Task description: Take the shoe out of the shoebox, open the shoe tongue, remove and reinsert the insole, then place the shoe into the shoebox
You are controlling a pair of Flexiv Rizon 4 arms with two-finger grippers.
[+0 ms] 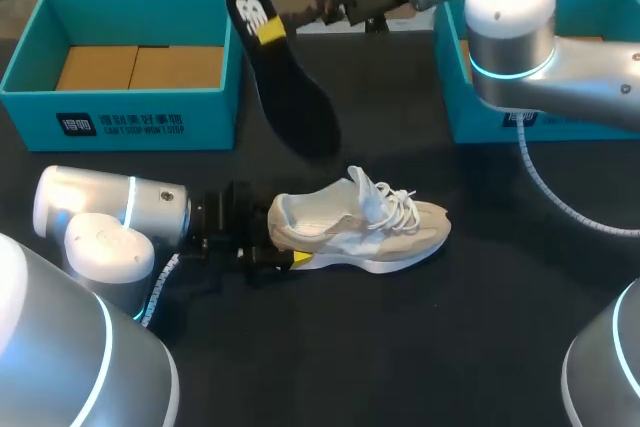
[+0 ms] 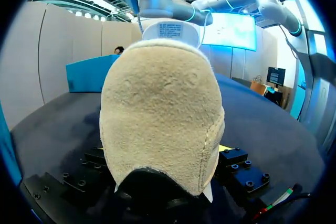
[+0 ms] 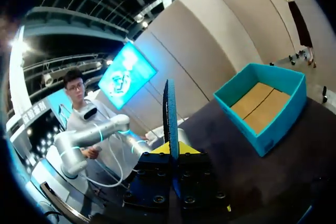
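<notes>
- Shoe (image 1: 370,232): beige suede, white panels, white laces and sole.
- Insole (image 1: 290,87): black, with a white mark at one end.
- Shoebox (image 1: 215,117): teal walls, brown cardboard floor.
- Worktop (image 1: 450,347): black.
- Fingers (image 1: 301,258): yellow tips on black.
- Arms (image 1: 110,207): silver, glowing cyan rings.

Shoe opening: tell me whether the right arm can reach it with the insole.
Probably yes. The shoe stands sole-down, its opening facing up with nothing over it. The left claw grips only the heel. The right claw holds the insole in the air beyond the shoe.
</notes>
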